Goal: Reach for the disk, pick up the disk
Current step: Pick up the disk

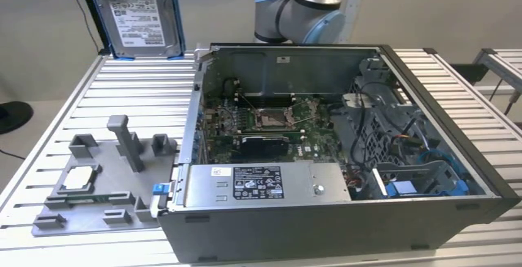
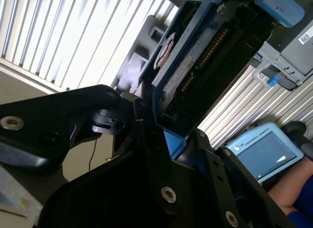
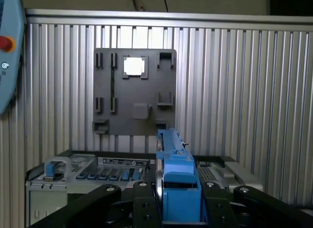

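the claw [image 3: 179, 201] is clamped tight on the disk [image 1: 145, 18], upright above the counter [image 1: 122, 96] at the exterior view's far left, where a narrow edge grip could let it pivot and drop.

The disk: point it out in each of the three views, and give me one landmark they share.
Exterior view: the disk stands upright, label toward the camera, at the exterior view's upper left.
Second wrist view: the disk runs close and slanted, connector edge showing.
First wrist view: the disk is edge-on, its blue frame toward the camera.
Shared landmark: the ribbed table, in all three views.
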{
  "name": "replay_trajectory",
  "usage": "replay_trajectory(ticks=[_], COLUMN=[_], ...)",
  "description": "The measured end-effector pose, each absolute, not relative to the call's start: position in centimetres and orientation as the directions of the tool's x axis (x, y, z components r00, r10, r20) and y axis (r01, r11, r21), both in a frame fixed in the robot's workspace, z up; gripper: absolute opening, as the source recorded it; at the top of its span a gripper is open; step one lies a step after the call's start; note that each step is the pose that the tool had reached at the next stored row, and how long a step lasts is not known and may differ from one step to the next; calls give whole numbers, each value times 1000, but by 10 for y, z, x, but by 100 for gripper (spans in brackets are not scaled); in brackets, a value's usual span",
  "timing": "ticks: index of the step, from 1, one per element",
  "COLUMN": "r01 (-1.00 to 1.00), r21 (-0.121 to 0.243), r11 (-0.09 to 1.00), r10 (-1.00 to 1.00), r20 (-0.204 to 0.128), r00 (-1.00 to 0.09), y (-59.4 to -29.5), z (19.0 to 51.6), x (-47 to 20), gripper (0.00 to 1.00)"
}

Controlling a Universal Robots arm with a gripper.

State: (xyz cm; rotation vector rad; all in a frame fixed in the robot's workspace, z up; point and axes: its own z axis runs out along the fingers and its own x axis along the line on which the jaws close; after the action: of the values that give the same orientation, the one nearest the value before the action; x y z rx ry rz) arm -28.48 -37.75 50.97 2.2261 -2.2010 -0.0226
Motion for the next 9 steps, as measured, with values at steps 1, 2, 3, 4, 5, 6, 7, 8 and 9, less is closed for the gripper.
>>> replay_trajectory(ticks=[1,2,3,4,5,6,7,8,9], r01=[-1000,-1000,-1000,-1000,-1000,-1000,-1000,-1000,-1000], r21=[18,18,18,18,18,18,18,18,18], r11=[-11,-11,-11,-11,-11,-11,-11,-11,-11], r10=[-1000,-1000,-1000,-1000,-1000,-1000,-1000,-1000,-1000], r20=[-3,-3,-3,-3,-3,-3,-3,-3,-3], r00=[11,11,11,11,11,11,11,11,11], y=[-377,-377,-377,-377,-377,-377,-377,-377,-377], z=[510,510,510,510,510,510,510,510,510], x=[-283,-281,-278,-276,-274,-271,-268,-265,-262], gripper=[0,0,0,0,0,0,0,0,0])
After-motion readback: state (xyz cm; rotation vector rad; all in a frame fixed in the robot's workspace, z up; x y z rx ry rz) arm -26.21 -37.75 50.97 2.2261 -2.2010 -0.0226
